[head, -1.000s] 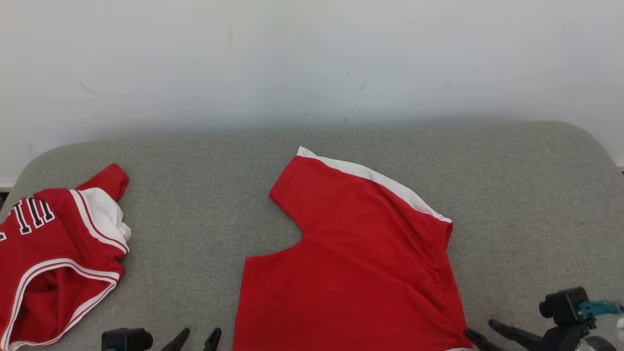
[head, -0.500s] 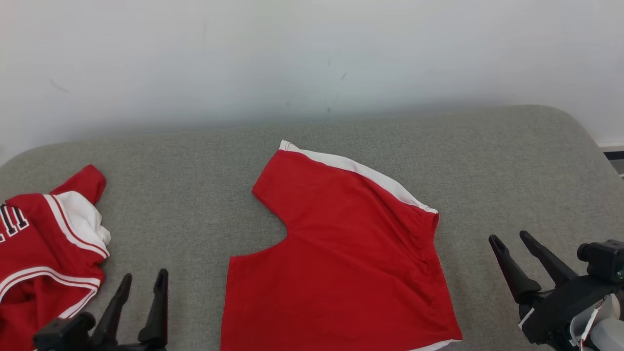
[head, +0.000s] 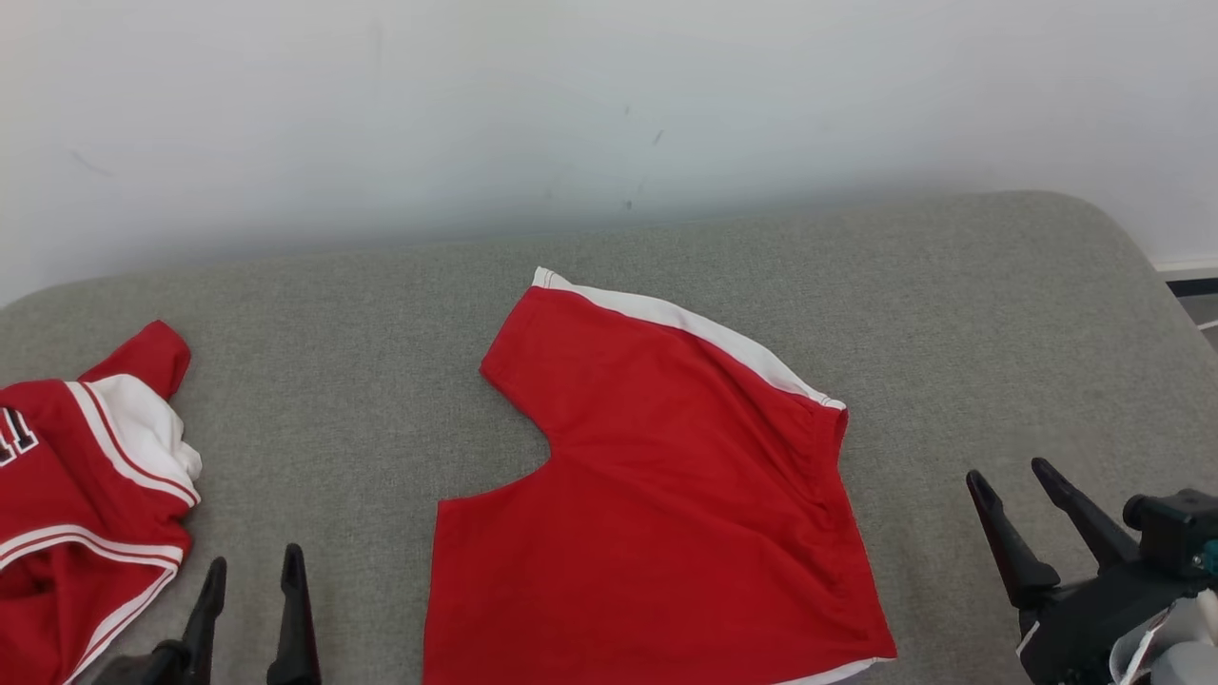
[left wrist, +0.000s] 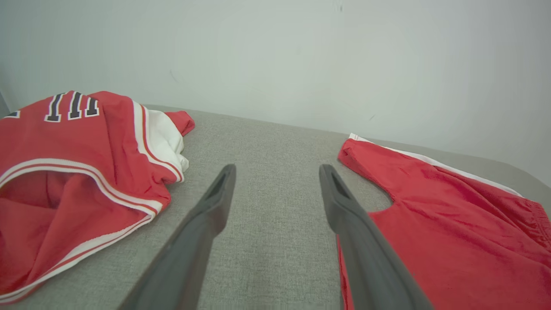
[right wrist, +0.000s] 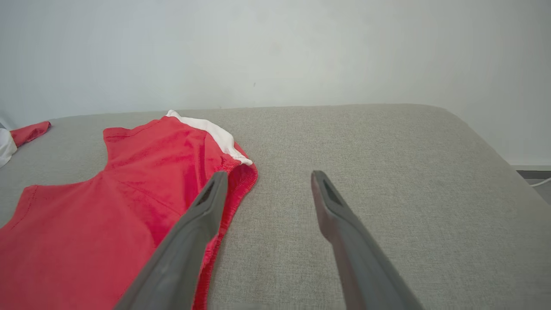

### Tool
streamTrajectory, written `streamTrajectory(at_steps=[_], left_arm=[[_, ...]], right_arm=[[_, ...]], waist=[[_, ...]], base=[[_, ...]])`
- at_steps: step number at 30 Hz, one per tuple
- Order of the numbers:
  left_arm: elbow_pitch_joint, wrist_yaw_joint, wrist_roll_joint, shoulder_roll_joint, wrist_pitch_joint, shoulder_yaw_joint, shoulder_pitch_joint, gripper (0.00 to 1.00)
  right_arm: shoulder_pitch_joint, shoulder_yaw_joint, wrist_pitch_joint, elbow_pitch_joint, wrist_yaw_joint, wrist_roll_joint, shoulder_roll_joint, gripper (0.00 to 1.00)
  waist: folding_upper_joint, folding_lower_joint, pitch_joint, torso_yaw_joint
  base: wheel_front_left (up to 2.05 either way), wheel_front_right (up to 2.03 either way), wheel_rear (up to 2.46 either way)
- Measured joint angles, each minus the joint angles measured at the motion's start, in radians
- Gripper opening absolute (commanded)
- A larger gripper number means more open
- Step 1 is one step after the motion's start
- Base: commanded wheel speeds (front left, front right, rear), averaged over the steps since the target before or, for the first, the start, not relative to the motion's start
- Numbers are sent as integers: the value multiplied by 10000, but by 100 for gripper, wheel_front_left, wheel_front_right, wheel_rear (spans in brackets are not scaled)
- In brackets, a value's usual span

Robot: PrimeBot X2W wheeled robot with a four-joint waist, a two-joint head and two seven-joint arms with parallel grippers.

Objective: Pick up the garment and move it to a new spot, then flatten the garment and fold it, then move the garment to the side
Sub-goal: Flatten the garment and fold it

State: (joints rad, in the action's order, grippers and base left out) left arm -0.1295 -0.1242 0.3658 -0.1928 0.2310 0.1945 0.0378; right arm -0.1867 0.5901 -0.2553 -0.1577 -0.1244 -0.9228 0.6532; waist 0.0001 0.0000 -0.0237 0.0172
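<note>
I see the red garment [head: 657, 504] lying flat around the middle of the grey surface [head: 333, 381]. Its lower part runs down to the near edge, a white band lines its far right side, and a curved notch cuts into its left side. My left gripper [head: 254, 561] hangs over bare surface at the near edge, between the garment and a crumpled red jersey [head: 86, 495] that sits at the left edge. Its two fingers stand wide apart with nothing between them. My right gripper [head: 1006, 471] hovers over bare surface right of the garment, toward the near right corner, jaws spread just as wide and empty. Neither touches the cloth. A white wall [head: 609, 114] rises behind the far edge.
</note>
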Motion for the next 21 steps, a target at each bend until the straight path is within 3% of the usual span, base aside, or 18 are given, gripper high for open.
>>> streamTrajectory(at_steps=[9, 21], left_arm=[[-130, 0, -855, 481, -13, -430, 621, 100], [98, 0, -1198, 892, -138, -813, 661, 100]], right_arm=[[652, -742, 0, -403, -2, 1158, -782, 100], [1036, -1528, 0, -362, -2, 2067, -1262, 100]], waist=[[-1, 0, 306, -85], [-1, -1, 481, -80]], base=[[0, 0, 0], [0, 0, 0]])
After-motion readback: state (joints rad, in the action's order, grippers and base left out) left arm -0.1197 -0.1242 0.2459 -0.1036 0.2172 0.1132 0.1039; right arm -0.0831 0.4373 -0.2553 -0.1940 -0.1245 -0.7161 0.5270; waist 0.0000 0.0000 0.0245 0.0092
